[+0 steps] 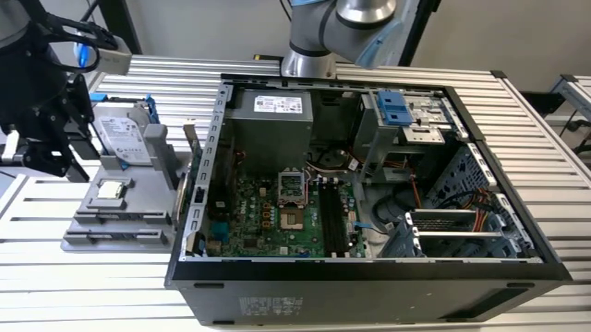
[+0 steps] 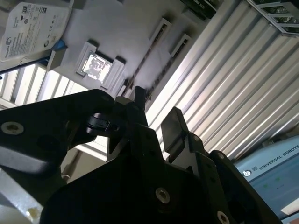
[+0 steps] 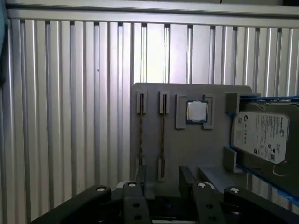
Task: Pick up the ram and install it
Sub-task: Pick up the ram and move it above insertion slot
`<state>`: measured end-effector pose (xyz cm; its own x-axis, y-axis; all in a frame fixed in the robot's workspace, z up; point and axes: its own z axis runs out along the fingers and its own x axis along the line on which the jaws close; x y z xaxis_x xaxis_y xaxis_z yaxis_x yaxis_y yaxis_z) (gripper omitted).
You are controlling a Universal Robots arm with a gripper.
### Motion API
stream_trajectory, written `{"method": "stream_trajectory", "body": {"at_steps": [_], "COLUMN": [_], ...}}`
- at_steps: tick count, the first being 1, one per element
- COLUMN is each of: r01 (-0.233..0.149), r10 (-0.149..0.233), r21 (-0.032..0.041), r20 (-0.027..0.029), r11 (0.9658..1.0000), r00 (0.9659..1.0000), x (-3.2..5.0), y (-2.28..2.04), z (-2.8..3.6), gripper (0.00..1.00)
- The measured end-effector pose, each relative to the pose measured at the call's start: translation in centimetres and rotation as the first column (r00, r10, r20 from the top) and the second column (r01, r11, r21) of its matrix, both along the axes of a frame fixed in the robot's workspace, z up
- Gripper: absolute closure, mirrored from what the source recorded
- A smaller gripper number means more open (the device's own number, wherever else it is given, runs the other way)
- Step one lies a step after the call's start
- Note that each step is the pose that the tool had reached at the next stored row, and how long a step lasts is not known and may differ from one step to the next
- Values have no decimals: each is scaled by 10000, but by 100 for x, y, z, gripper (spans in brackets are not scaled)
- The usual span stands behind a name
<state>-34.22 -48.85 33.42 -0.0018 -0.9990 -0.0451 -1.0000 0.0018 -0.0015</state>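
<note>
Black against the pale slats, the gripper (image 1: 44, 162) hangs at the exterior view's left of the gray holder (image 1: 88, 243), higher than it and not touching it. Its fingers (image 3: 140, 179) are spread apart with nothing between them, which both wrist views show.

On the holder itself, the first wrist view shows two narrow slots side by side. The ram (image 3: 162, 135) appears to be the thin dark strip standing on edge in the slot nearer the holder's middle. I cannot tell what the second slot holds. Just beside those slots, a square processor chip (image 3: 196, 111) with a shiny top sits in a shallow recess. Past the chip, at the holder's other end, a silver-topped hard drive (image 3: 261, 135) leans in a blue frame.

To the exterior view's right of the holder, and close against it, stands an open computer case (image 1: 369, 290). A green motherboard (image 1: 268, 221) lies on its floor. Beyond the case, on the side away from the holder's slots, the arm's base (image 1: 309, 59) rises from the slatted metal table (image 1: 93, 290) that carries the holder and the case.
</note>
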Motion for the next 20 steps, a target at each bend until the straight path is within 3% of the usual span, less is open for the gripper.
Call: {"method": "stream_trajectory", "body": {"at_steps": [4, 10, 17, 20], "r01": [2, 2, 3, 40], "r10": [-2, -2, -3, -40], "r21": [0, 0, 26, 24], "r20": [18, 117, 112, 62], "r11": [10000, 10000, 10000, 10000], "r00": [10000, 9999, 9999, 10000], "x": [-1, -1, -11, -26], "y": [1, 1, 1, 2], "z": [-70, -159, -263, -310], "gripper": [0, 0, 0, 0]}}
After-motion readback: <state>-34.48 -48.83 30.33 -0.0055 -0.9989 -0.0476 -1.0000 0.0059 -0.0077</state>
